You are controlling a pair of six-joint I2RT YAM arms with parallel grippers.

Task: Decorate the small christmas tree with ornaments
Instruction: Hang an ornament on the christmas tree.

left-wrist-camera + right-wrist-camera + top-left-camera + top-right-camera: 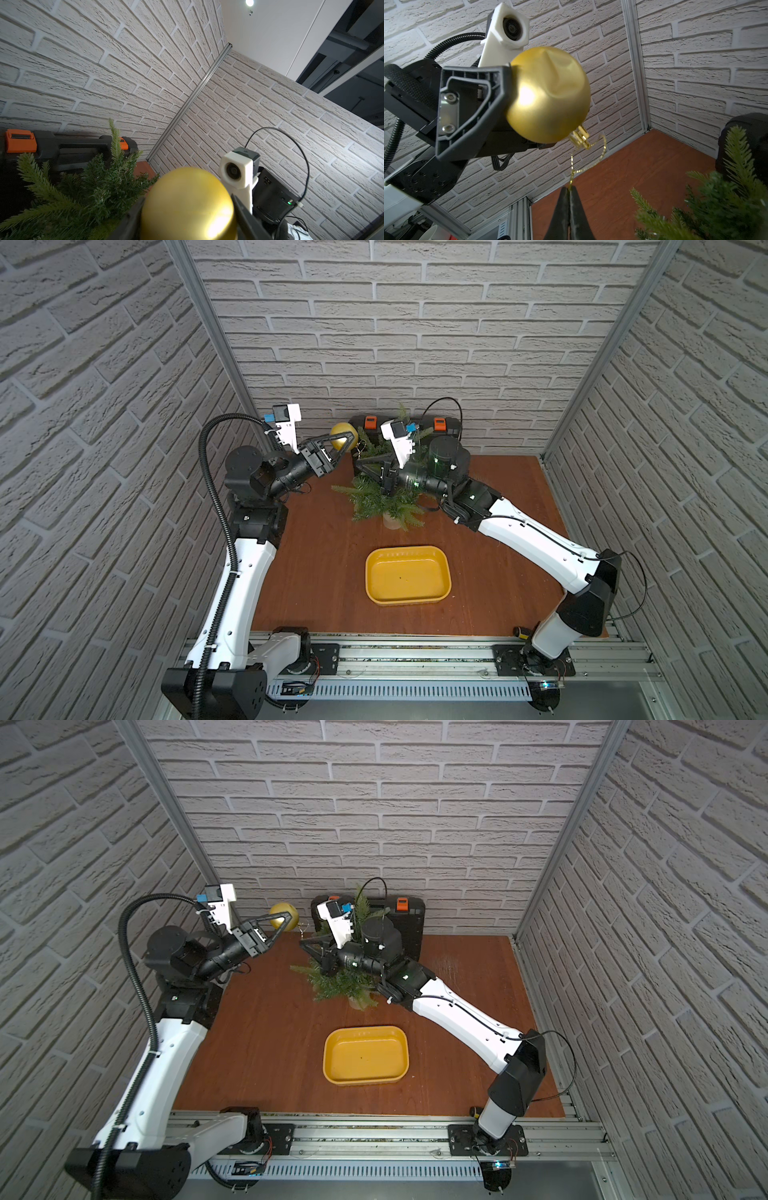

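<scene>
- The left gripper (351, 438) is clamped on the large matte gold round bauble (341, 429), which hangs in the air at ten o'clock from the small green fir tree (374, 497), likely to steady it.
- The right gripper (569, 190) has its jaws together, pinching the bauble's thin gold loop cord (572, 166), seemingly to open it for a branch.
- A yellow plastic tray (407, 548) sits at the tree's six o'clock on the brown wooden tabletop (316, 556).
- A black case (409, 923) stands at twelve, against white brick walls (395, 323).

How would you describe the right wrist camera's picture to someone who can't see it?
A matte gold ornament is clamped in the left gripper, while the right gripper, jaws shut, pinches its thin gold hanging loop. The small christmas tree shows green close by, before white brick walls.
</scene>
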